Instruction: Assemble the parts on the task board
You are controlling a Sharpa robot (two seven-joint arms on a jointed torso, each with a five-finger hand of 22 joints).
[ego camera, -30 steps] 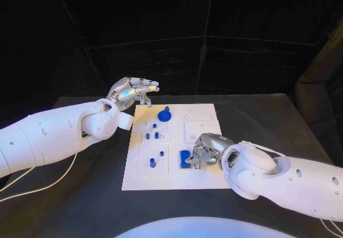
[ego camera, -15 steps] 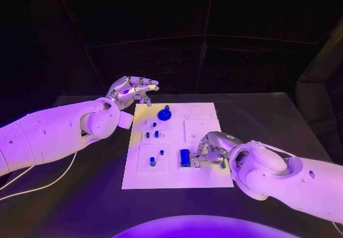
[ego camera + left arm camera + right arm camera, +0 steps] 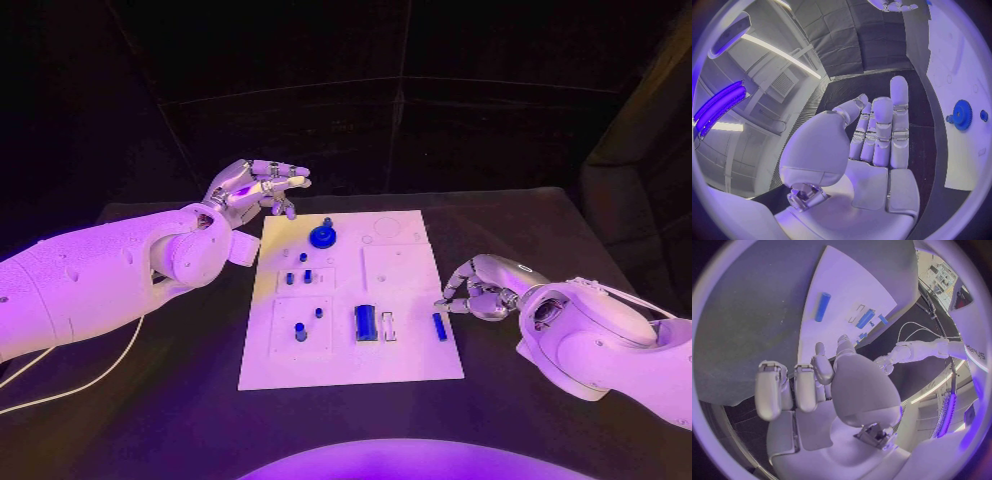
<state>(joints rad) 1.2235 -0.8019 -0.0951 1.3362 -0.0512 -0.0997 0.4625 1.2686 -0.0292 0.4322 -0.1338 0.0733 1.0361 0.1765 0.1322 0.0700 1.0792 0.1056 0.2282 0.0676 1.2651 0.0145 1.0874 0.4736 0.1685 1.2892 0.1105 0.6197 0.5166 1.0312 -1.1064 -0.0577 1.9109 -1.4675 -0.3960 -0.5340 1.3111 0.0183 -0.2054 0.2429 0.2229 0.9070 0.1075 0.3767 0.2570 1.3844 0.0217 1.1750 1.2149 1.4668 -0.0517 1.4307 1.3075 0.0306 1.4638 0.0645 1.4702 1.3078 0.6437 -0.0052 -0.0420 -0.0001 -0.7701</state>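
The right hand is held empty, fingers curled, just beside the board; the left hand hovers open. A gear is seated; a rod lies loose, so assembly seems unfinished.

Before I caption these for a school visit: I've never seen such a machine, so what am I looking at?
A robot with two white arms ending in silver hands. One picture looks down from its head; the two round ones come from cameras at its wrists. On the black table lies a white board carrying small blue parts, including a gear and a block. The left hand hovers beyond the board; the right hand is beside it. Neither holds anything.
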